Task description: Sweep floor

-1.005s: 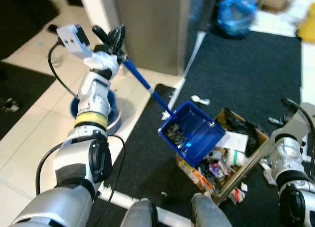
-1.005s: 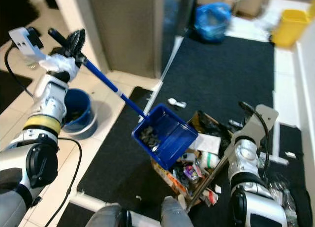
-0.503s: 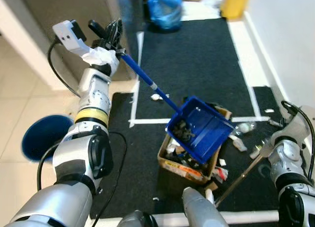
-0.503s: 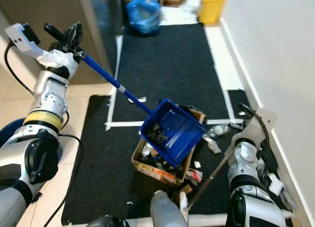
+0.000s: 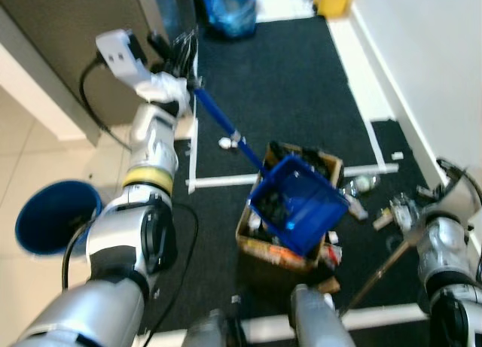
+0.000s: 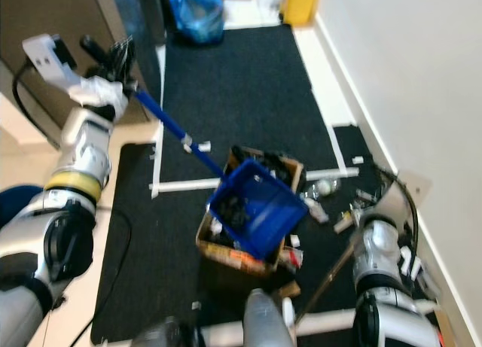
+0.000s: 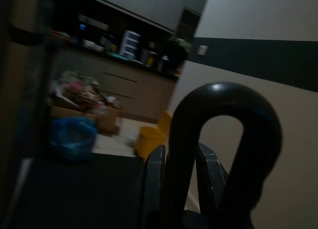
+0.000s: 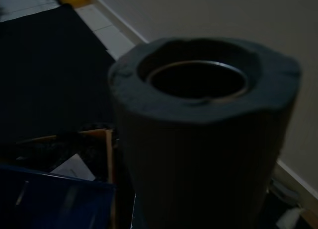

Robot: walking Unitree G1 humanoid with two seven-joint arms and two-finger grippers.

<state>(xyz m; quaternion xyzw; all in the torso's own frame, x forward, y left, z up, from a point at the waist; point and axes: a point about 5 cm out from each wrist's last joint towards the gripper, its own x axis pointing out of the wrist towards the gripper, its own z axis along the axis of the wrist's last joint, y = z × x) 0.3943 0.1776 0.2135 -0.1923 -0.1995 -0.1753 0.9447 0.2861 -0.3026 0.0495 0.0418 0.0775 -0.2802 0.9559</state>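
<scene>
left eye view: the left gripper [image 5: 179,52] sits high, up by the grey cabinet [image 5: 68,38], fingers clamped on the top end of the dustpan handle [image 5: 222,123]. the handle's long axis runs diagonally down from the gripper, away from the cabinet, to the blue dustpan [image 5: 297,204], which hangs above the cardboard box [image 5: 256,245]. judged reason for the high grip: it keeps the pan tray raised over the box so the dark debris [image 5: 273,208] inside can tip out. the pan mouth points toward the robot's right and slightly down. the box stands on the black mat [image 5: 294,98], with litter [image 5: 363,184] scattered just beside it. a blue bucket [image 5: 50,216] stands well apart on the tile at the robot's left.

right eye view: the right arm is held low near the white wall [image 6: 407,68]. a thin broom pole [image 6: 325,275] slants from that arm down toward the robot's feet, probably parked out of the way while the pan is emptied. the right gripper's fingers can't be made out, so their state can't be told.

left wrist view: dim. the looped handle end [image 7: 223,139] stands between the gripper fingers [image 7: 154,184], which press on its stem. a blue bag [image 7: 72,137] and a yellow bin [image 7: 149,139] lie beyond.

right wrist view: dark. the hollow pole tip [image 8: 198,114] is close to the lens, axis approx. toward the camera; the pan edge is below it.
</scene>
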